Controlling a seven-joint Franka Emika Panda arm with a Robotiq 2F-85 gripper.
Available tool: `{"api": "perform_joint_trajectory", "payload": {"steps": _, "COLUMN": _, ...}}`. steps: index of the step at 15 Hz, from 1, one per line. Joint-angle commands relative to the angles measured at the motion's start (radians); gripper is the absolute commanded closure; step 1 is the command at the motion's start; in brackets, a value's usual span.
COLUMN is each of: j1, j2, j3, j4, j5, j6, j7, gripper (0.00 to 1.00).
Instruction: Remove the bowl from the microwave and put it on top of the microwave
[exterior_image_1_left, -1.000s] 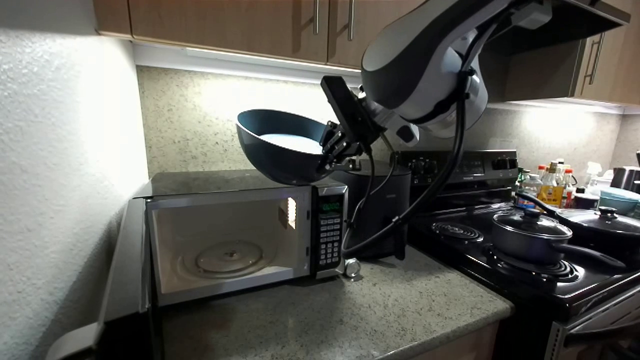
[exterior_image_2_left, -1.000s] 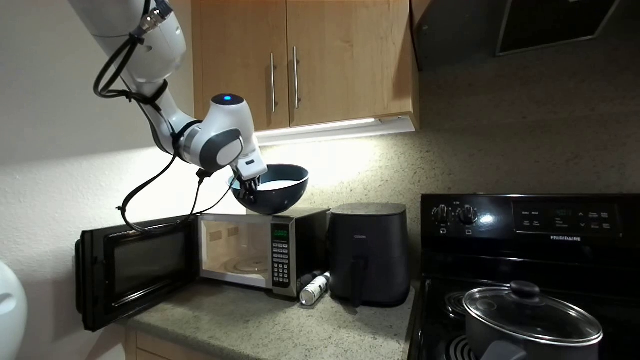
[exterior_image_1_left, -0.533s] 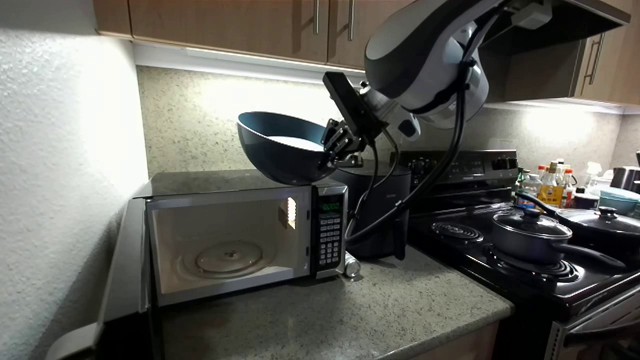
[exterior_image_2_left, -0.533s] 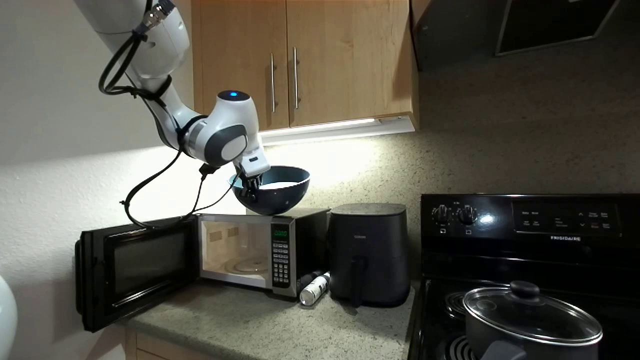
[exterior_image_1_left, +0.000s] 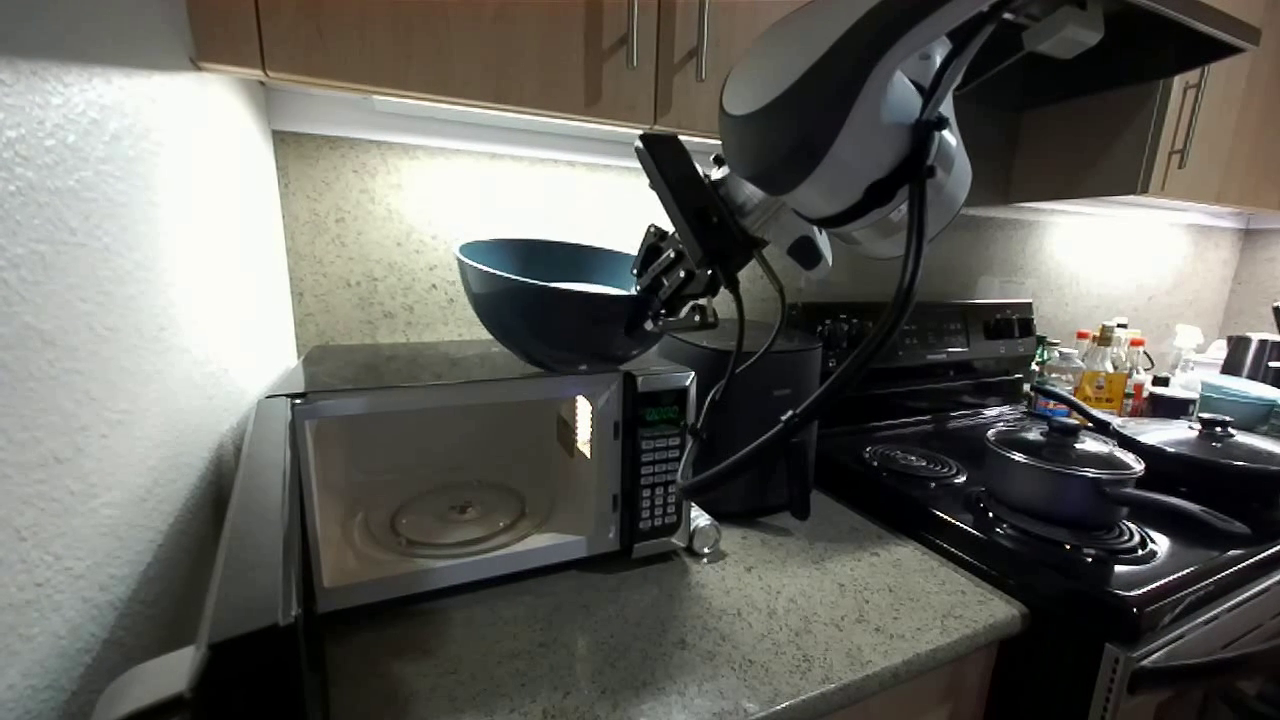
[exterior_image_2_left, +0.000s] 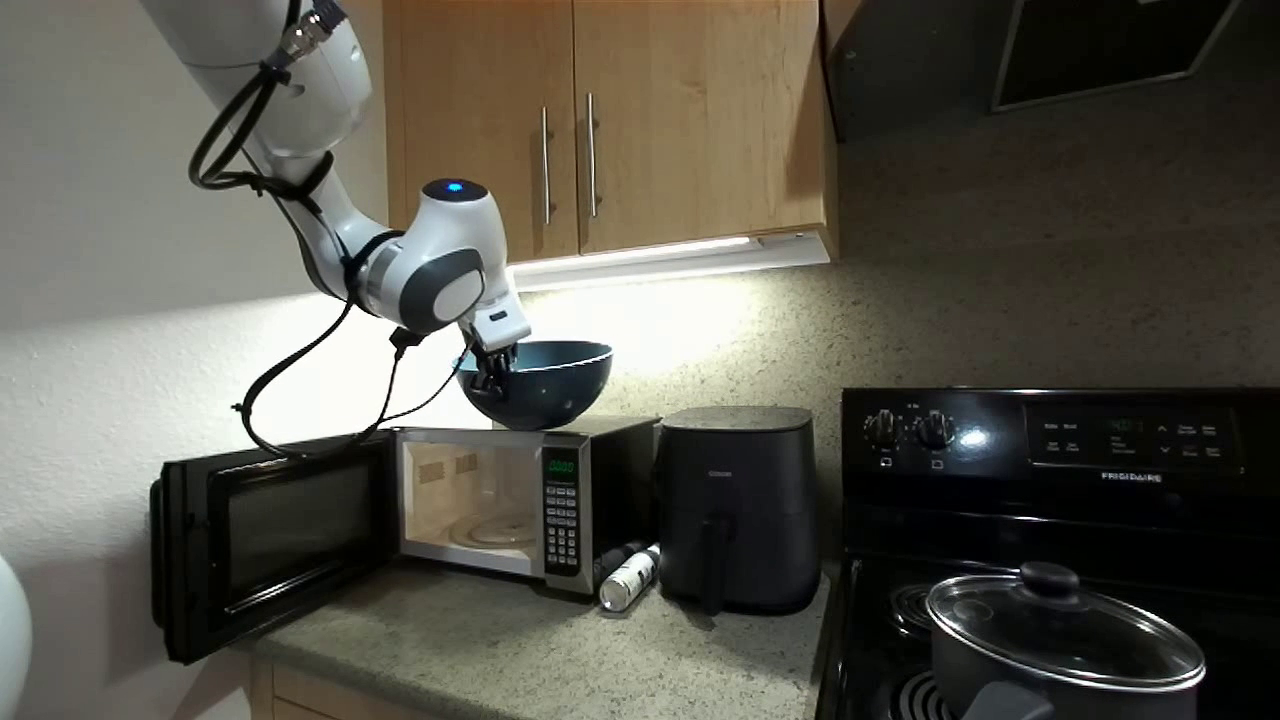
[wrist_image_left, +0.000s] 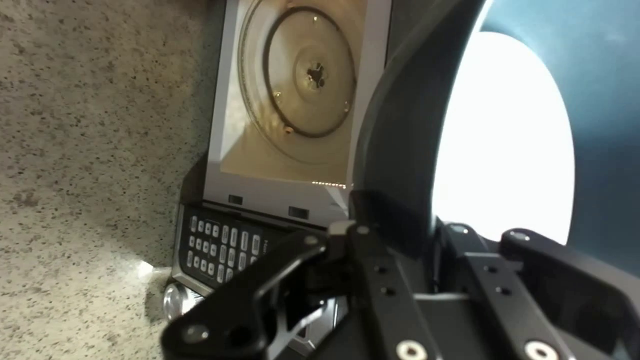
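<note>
The bowl (exterior_image_1_left: 545, 322) tipped nearer level, rim between the gripper's (wrist_image_left: 405, 234) fingers (wrist_image_left: 487, 282).

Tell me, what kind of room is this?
It looks like a kitchen, maybe in a home: there's a microwave, a black stove, and wood-coloured cupboards up high.

The place was a kitchen; a microwave (exterior_image_2_left: 566, 510) and an air fryer (exterior_image_2_left: 755, 510) stood on a speckled tabletop (exterior_image_1_left: 640, 630) under wooden cabinets (exterior_image_2_left: 685, 140); alongside, a stove (exterior_image_1_left: 935, 505) bore lidded pans (exterior_image_1_left: 1060, 490) beneath a range hood (exterior_image_2_left: 1100, 50).
</note>
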Motion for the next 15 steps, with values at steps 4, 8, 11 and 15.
{"api": "perform_joint_trajectory", "payload": {"steps": 4, "j1": -0.021, "j2": 0.004, "j3": 0.027, "j4": -0.006, "j5": -0.002, "j6": 0.106, "j7": -0.009, "gripper": 0.28}}
{"api": "perform_joint_trajectory", "payload": {"steps": 8, "j1": -0.015, "j2": 0.035, "j3": 0.019, "j4": 0.025, "j5": 0.034, "j6": 0.164, "j7": -0.033, "gripper": 0.03}}
{"api": "perform_joint_trajectory", "payload": {"steps": 11, "j1": -0.027, "j2": 0.059, "j3": 0.06, "j4": 0.053, "j5": 0.085, "j6": 0.283, "j7": -0.08, "gripper": 0.0}}
{"api": "perform_joint_trajectory", "payload": {"steps": 15, "j1": -0.085, "j2": 0.028, "j3": 0.214, "j4": 0.034, "j5": 0.092, "j6": 0.345, "j7": -0.16, "gripper": 0.0}}
